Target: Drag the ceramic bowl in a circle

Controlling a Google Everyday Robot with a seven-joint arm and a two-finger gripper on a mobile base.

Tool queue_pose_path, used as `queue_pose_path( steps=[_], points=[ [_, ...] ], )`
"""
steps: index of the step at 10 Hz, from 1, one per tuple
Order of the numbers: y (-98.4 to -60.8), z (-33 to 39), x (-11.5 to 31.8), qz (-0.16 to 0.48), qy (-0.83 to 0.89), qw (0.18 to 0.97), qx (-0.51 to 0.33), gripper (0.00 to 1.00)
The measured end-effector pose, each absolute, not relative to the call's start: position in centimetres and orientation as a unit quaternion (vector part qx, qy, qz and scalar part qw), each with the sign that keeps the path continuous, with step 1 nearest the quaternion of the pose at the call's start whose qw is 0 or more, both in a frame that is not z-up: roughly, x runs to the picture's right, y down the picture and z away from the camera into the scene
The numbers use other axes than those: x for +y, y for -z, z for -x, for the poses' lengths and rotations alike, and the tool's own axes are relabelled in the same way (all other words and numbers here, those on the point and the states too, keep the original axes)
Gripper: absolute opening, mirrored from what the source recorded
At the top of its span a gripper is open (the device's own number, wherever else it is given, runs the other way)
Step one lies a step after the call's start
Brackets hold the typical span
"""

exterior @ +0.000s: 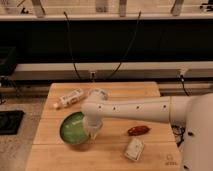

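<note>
The ceramic bowl (73,129) is round and shallow, glossy green inside, and is held tilted over the wooden table (150,155) toward its left front. My white arm reaches in from the right and ends at the bowl's right rim. The gripper (93,131) hangs down at that rim, its tip over or inside the bowl's right edge. The wrist hides the fingertips and part of the rim.
A white bottle (69,98) lies on its side at the back left. A small whitish round cup (99,93) stands behind the arm. A reddish-brown oblong thing (138,130) and a white packet (133,149) lie right of the bowl. Cables hang behind the table.
</note>
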State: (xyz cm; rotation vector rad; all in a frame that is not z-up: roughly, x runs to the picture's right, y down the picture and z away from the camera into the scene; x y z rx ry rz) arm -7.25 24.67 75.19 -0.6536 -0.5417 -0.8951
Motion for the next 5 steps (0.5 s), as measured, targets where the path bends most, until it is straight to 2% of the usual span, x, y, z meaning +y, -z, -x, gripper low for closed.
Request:
queue_pose_path(
  steps=[5],
  points=[
    [-75.09, 7.08, 24.76, 0.308, 0.41, 0.821, -0.252, 0.01]
  ],
)
